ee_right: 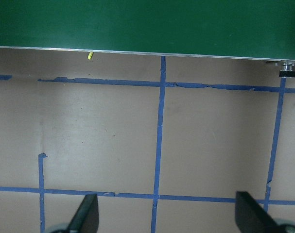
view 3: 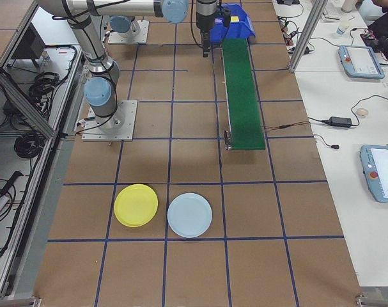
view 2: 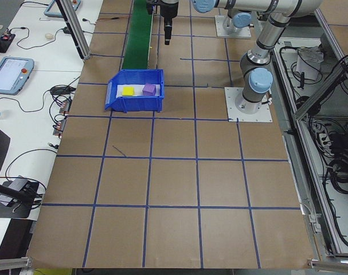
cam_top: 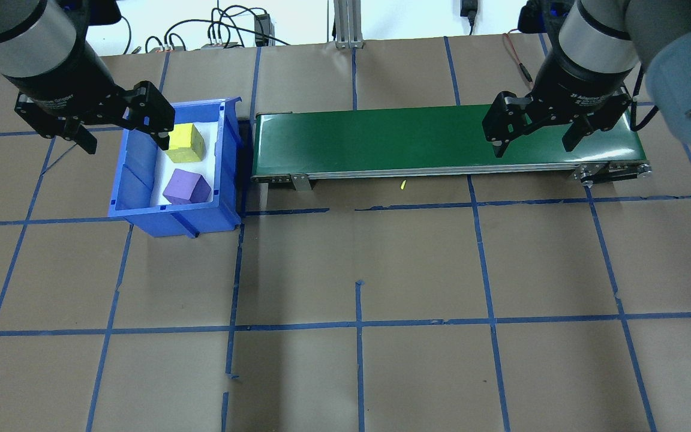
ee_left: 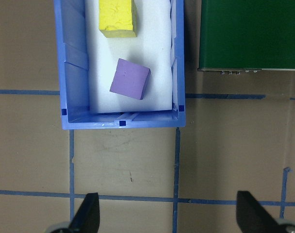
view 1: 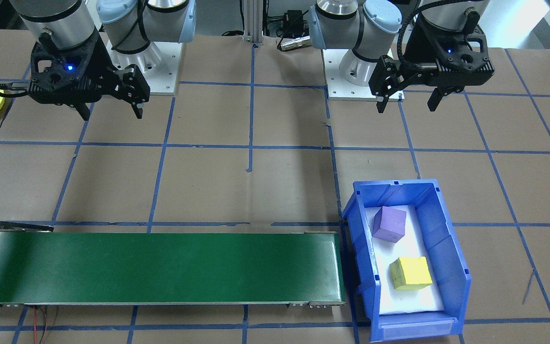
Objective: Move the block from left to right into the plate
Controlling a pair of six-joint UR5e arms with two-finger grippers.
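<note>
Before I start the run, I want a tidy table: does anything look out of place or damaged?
A tiny yellow scrap lies on the paper beside the green conveyor. The blue tape line near it is torn and ragged. Otherwise, both blocks sit in the blue bin.

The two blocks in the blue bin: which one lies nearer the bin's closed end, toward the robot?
The purple block; the yellow block sits farther along the blue bin, toward its open front.

light: bright, even, from overhead | shadows: soft, faint | glare: conveyor belt (view 1: 160,267) sheen | focus: sharp
</note>
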